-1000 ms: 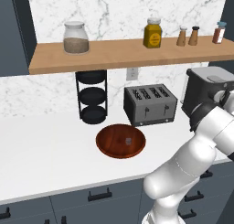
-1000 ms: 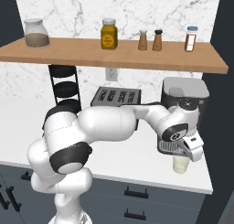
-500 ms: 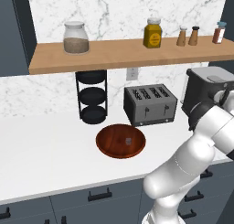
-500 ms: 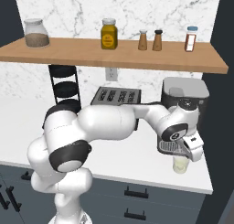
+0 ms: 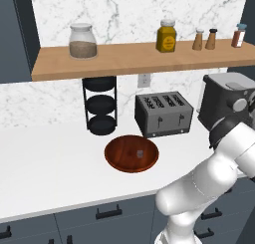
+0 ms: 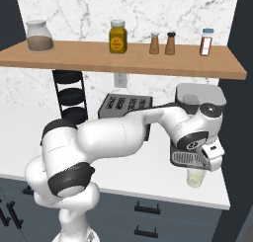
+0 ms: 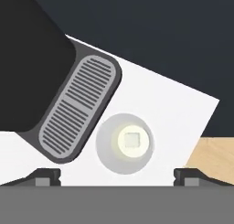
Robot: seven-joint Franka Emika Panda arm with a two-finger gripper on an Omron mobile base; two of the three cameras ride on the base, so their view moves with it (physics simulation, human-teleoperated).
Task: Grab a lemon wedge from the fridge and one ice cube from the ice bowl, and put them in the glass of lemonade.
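The white counter [image 5: 45,163] runs under a wooden shelf [image 5: 129,59] and carries the appliances, rack, bowl and glass. At its right end stands the dark coffee machine [image 5: 226,101], and the robot arm bends in front of it. In the hand view this machine [image 7: 41,67] shows from above, with its ribbed drip grille at an angle.

Next in size is the grey toaster [image 5: 163,113], and to its left the black round rack [image 5: 101,104] with 3 tiers. The ice bowl [image 5: 131,153] sits in front of the toaster – wide, reddish-brown, and in it lies 1 small pale ice cube [image 5: 140,153].

The glass of lemonade [image 6: 196,177] stands near the right edge of the counter, just beside the base of the coffee machine. From the hand view the glass of lemonade [image 7: 124,143] is seen straight from above, and a small pale square shape lies in the yellow liquid – I cannot tell what it is.

The gripper [image 7: 117,177] hangs directly above the glass with its 2 fingertips [image 7: 45,176] far apart, holding nothing.
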